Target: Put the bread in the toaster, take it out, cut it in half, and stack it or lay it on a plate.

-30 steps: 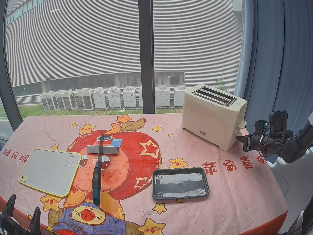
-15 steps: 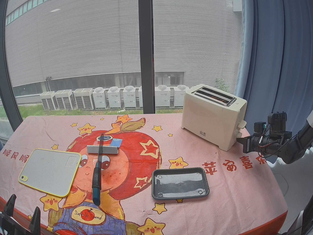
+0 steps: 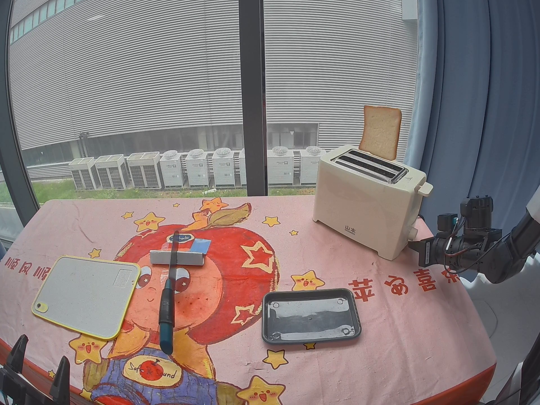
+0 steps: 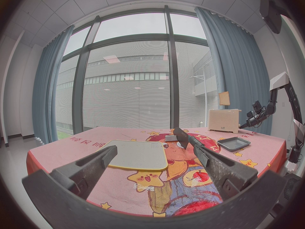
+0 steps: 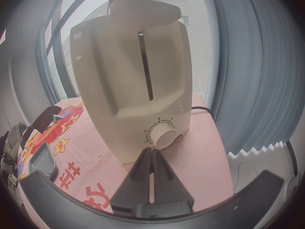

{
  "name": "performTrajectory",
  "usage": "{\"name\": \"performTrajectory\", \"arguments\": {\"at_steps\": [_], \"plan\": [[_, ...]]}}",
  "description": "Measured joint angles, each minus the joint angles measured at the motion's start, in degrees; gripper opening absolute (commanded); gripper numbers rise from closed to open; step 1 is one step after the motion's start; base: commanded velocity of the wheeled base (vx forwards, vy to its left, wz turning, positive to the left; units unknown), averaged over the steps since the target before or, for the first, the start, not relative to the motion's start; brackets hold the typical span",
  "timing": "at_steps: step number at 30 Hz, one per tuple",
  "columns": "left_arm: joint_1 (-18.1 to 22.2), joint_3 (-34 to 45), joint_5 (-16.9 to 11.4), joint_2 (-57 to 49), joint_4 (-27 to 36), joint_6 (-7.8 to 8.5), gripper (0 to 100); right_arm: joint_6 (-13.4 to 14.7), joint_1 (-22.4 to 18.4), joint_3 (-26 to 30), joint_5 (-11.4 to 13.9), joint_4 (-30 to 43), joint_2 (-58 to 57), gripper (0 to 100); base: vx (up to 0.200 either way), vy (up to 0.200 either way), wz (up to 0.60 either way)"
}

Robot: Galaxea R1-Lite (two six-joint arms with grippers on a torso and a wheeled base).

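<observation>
A slice of bread (image 3: pixel 381 132) stands upright high above the rear slot of the cream toaster (image 3: pixel 365 203); whether its lower edge still sits in the slot I cannot tell. The toaster's lever (image 3: pixel 426 188) is at the top of its track. My right gripper (image 3: pixel 413 244) is shut and empty, its tips (image 5: pixel 152 150) just below the dial (image 5: pixel 162 135) on the toaster's end. My left gripper (image 4: pixel 154 148) is open and empty at the table's near left edge (image 3: pixel 39 367). The black plate (image 3: pixel 310 314) lies in front of the toaster.
A yellow-rimmed cutting board (image 3: pixel 87 295) lies at the left. A blue-handled knife (image 3: pixel 167 293) rests with its blade on a small grey stand (image 3: pixel 176 257). Blue curtain (image 3: pixel 478 85) hangs behind my right arm. A window runs along the table's far edge.
The toaster's lever has sprung from low to the top, and the bread has popped up above the slot. My right gripper has sunk slightly beside the toaster.
</observation>
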Motion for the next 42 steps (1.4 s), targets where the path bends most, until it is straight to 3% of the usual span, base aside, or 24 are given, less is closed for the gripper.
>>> {"name": "performTrajectory", "arguments": {"at_steps": [25,33,42], "plan": [[0.0,0.0,0.0,0.0,0.0,0.0,100,-1.2,0.4,1.4,0.0,0.0,-1.0,0,0.0,0.0,0.0],[0.0,0.0,0.0,0.0,0.0,0.0,100,-3.7,0.7,3.0,0.0,0.0,-4.7,0,0.0,0.0,0.0],[0.0,0.0,0.0,0.0,0.0,0.02,100,-4.3,1.0,4.5,0.0,0.1,-10.1,0,0.0,0.0,0.0]]}}
